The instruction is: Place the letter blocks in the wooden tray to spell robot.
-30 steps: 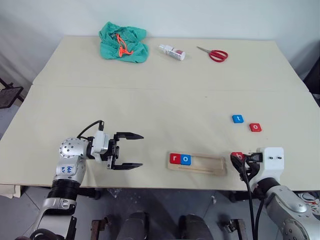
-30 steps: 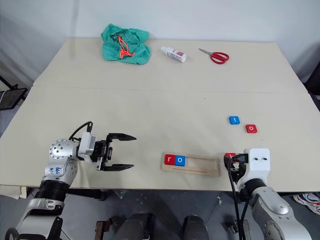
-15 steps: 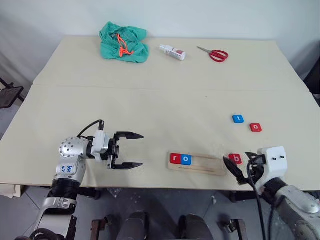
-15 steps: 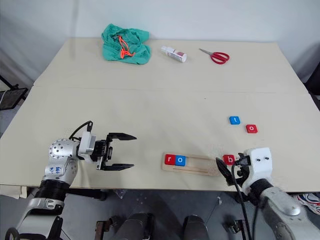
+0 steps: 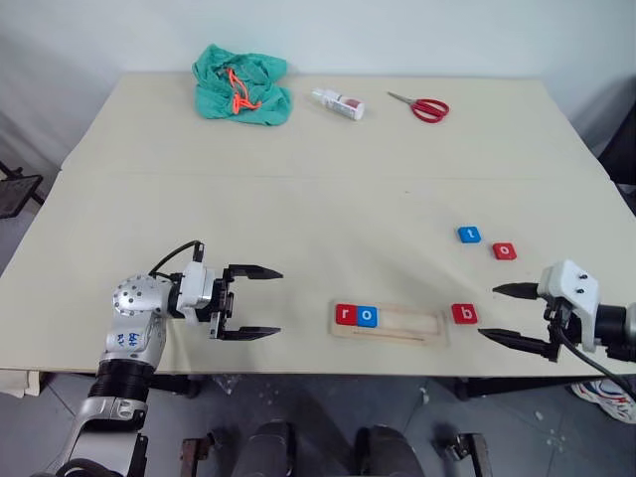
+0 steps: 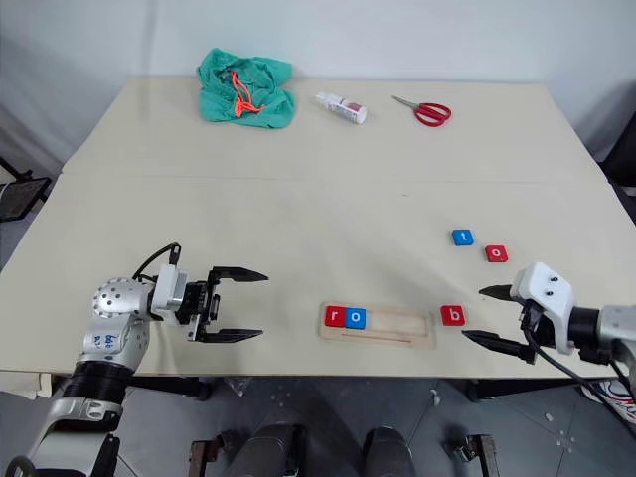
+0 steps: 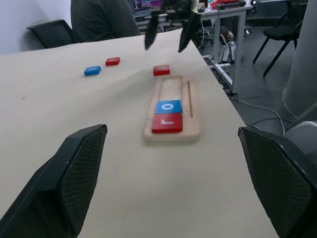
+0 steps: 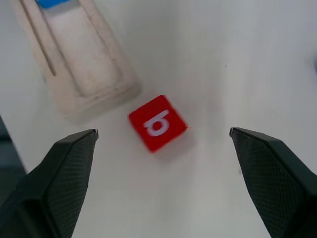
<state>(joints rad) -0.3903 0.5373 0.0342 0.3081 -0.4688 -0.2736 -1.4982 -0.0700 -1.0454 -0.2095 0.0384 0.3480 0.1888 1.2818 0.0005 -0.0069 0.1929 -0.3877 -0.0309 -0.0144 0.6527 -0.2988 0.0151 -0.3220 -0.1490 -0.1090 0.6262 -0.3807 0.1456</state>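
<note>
**Red b waits beside the tray, right claw spread behind it**

The main risk is a poor pick of the red b block (image 5: 464,314). It lies flat on the table (image 5: 298,209), and in the right wrist view it sits turned at an angle between the fingers rather than square to them. If the right gripper (image 5: 515,314) comes down as it stands, the fingers could meet the corners instead of flat edges, and the tile might twist or skid away. The b is also just beside the near end of the wooden tray (image 5: 390,325); a finger landing on that side could catch the tray's rim, shift the strip and disturb the red r block (image 5: 345,314) and blue o block (image 5: 368,316) already seated at its far end. A tilted release could leave the b riding on the slot's edge or facing the wrong way.

The right gripper is spread wide and holds nothing. The b lies just ahead of its fingertips, roughly on the line between them and apart from both. The tray extends beyond the b, away from the claw. The blue t block (image 5: 469,235) and red o block (image 5: 504,251) rest on the table off to one side of the claw, farther back on the table.

The left gripper (image 5: 248,302) is also spread and empty, level, pointing toward the tray's r end, well apart from it.
</note>
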